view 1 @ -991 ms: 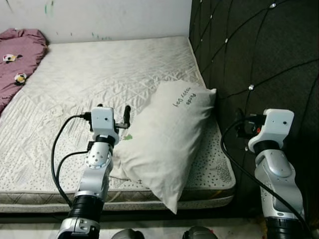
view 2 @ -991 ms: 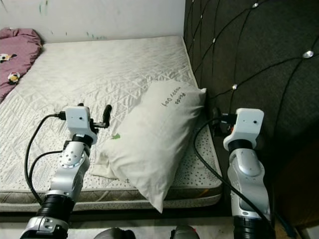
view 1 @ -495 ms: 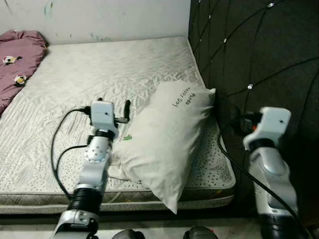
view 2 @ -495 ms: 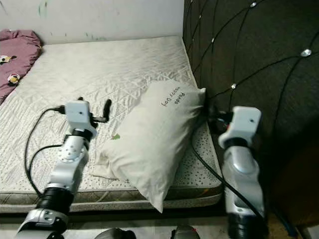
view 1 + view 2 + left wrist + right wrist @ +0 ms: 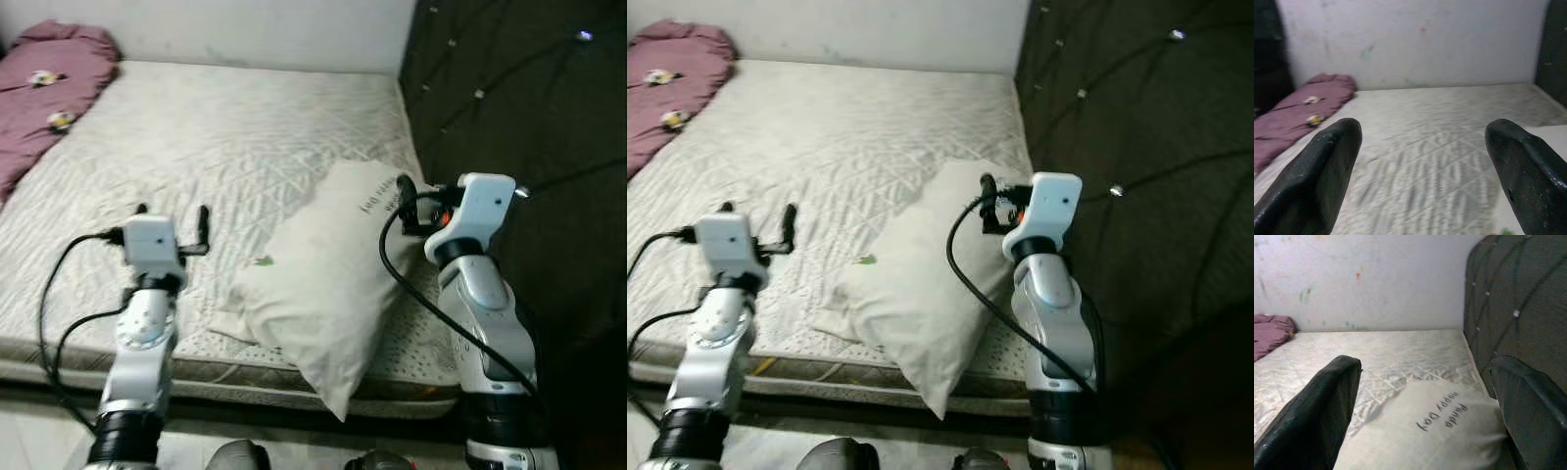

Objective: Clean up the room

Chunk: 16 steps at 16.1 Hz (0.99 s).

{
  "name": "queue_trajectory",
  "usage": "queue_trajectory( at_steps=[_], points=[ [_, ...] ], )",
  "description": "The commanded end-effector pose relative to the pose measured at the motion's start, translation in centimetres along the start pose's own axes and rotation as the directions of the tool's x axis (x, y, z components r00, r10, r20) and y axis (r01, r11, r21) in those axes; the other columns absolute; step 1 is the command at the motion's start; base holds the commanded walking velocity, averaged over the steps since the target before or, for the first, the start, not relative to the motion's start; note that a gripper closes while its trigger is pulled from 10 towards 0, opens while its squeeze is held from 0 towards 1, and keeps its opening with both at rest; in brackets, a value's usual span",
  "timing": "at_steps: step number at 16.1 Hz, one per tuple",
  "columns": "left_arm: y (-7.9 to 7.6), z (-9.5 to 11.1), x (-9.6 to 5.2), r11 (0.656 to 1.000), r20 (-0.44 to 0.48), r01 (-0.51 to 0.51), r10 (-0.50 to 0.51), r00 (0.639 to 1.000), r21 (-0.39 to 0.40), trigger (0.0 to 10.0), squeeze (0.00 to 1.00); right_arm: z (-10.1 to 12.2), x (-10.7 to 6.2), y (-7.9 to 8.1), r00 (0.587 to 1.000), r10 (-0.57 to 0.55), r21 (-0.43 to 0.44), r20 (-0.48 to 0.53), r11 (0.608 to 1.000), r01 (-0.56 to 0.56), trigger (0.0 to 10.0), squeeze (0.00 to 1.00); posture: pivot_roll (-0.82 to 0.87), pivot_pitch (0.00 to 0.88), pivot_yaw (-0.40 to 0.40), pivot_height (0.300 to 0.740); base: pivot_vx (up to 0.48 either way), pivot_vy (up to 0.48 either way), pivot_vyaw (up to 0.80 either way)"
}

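A white pillow (image 5: 328,279) lies at the near corner of the bare quilted mattress (image 5: 225,137), beside the dark tufted headboard (image 5: 519,117), overhanging the mattress edge. Its handwriting reads "Panda happy Day" (clearest in the right wrist view). The right gripper (image 5: 1425,401) hovers above it, fingers spread; the left gripper (image 5: 1425,166) is likewise spread over the mattress. A maroon blanket (image 5: 49,93) lies at the far left.

A wide stretch of bare mattress (image 5: 225,137) is left free ahead of the left gripper (image 5: 172,213), whose 2 fingers are spread with nothing between them. To its right the way is blocked by the white pillow (image 5: 328,279), which hangs over the mattress edge. The right gripper (image 5: 988,196) is held just above the pillow, close beside the dark padded headboard (image 5: 529,108). The far left corner is taken by a purple blanket (image 5: 49,83).
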<state>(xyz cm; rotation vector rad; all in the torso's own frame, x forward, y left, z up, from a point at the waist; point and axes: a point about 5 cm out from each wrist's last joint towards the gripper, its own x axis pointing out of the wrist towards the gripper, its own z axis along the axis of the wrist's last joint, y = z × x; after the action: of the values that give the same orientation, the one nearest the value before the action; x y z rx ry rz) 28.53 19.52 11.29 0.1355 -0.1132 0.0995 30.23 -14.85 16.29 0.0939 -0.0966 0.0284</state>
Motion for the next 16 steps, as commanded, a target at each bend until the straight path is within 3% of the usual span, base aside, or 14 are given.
queue_trajectory(
  at_steps=[1, 3, 5, 10, 12, 16],
  points=[
    [0.5, 0.3, -0.3, 1.0, 0.003, -0.011, 0.011, 1.0, 0.016, 10.0, 0.0, -1.3, -0.1, -0.4, 0.999, -0.017, -0.003, -0.049, 1.0, 0.017, 10.0, 0.0, 0.02, 0.0, -0.027, 0.74, 0.0, 0.0, -0.8],
    [1.1, 0.0, -1.2, 0.999, -0.012, -0.03, 0.03, 0.999, 0.011, 10.0, 0.0, -2.2, -1.0, -0.6, 0.997, -0.024, -0.011, -0.073, 1.0, 0.023, 10.0, 0.0, 0.01, 0.0, -0.03, 0.74, 0.0, 0.0, -0.8],
    [0.4, -0.3, -1.8, 1.0, -0.02, -0.016, 0.016, 1.0, -0.003, 10.0, 0.0, -3.6, -1.9, -1.7, 0.992, -0.046, -0.035, -0.116, 0.998, 0.043, 10.0, 0.0, 0.0, 0.0, -0.03, 0.74, 0.0, 0.0, -0.68],
    [-0.1, -0.8, -2.8, 1.0, -0.055, 0.02, -0.02, 0.998, 0.003, 10.0, 0.0, -5.2, -4.8, -3.2, 0.982, -0.099, -0.036, -0.159, 0.995, 0.094, 10.0, 0.0, -0.04, 0.0, 0.004, 0.74, 0.0, 0.0, 0.0],
    [0.2, -0.7, -3.1, 0.999, -0.061, 0.037, -0.035, 0.998, 0.028, 10.0, 0.0, -5.4, -5.4, -3.0, 0.982, -0.1, -0.031, -0.157, 0.995, 0.097, 10.0, 0.0, -0.03, 0.0, 0.009, 0.74, 0.0, 0.0, 0.0],
    [0.5, -0.6, -3.8, 0.999, -0.074, 0.031, -0.028, 0.997, 0.041, 10.0, 0.0, -5.6, -5.5, -1.7, 0.984, -0.046, -0.016, -0.169, 0.999, 0.044, 10.0, 0.0, 0.0, 0.0, -0.001, 0.7, 0.0, 0.0, 0.0]
  ],
)
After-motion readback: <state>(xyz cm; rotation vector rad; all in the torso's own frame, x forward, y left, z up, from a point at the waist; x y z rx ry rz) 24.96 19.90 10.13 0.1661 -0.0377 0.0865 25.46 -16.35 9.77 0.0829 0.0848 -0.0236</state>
